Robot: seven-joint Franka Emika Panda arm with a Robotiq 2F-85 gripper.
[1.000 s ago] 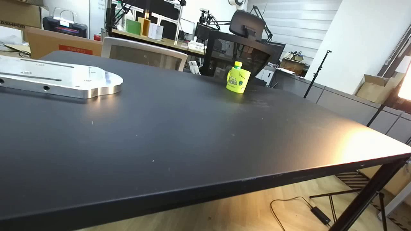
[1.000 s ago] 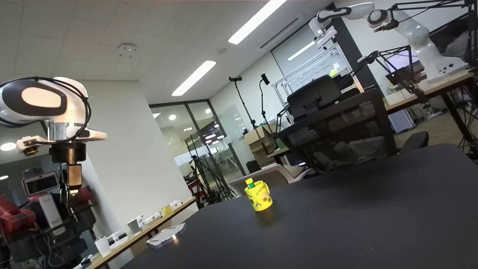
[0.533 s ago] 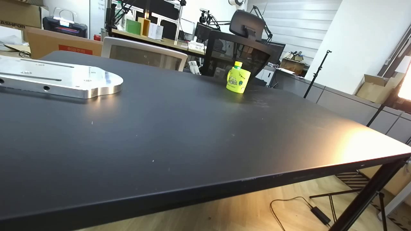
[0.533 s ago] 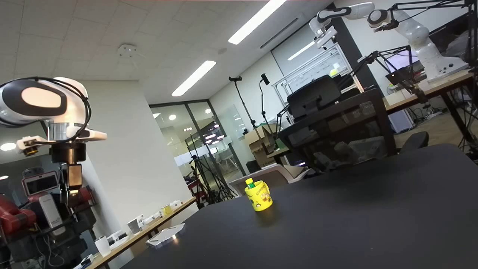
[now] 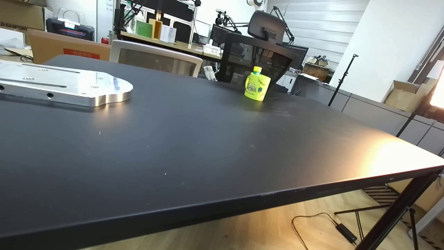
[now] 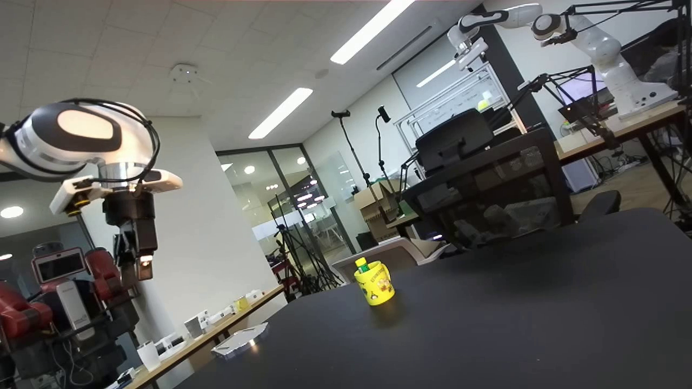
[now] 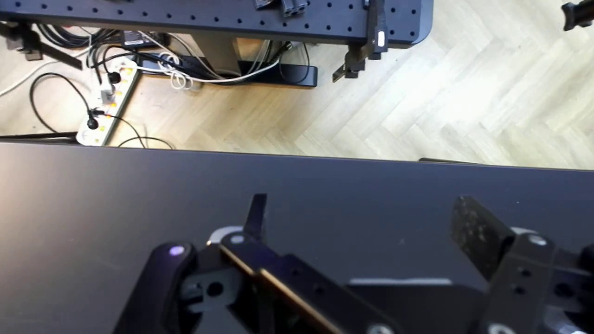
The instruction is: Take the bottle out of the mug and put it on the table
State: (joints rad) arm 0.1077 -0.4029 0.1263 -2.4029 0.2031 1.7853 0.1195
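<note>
A dark tabletop shows in all three views, over a pale wooden floor. At the left in an exterior view stands one red-and-black robot, and in front of it the one gripper hangs in the air, well apart from the mug; the wrist view brings out the gripper's two fingers, spread wide. Next, one silver metal plate lies on the tabletop in both exterior views. Then the single yellow mug, standing on the tabletop with one bottle inside it: both exterior views show the yellow cap, while a green neck is clear beneath it in an exterior view. Beyond the tabletop are two chairs in both exterior views, a white-framed chair and a black mesh chair. Farthest right in an exterior view rises one further white robot arm. The wrist view alone shows one white power strip, then one perforated black bench
</note>
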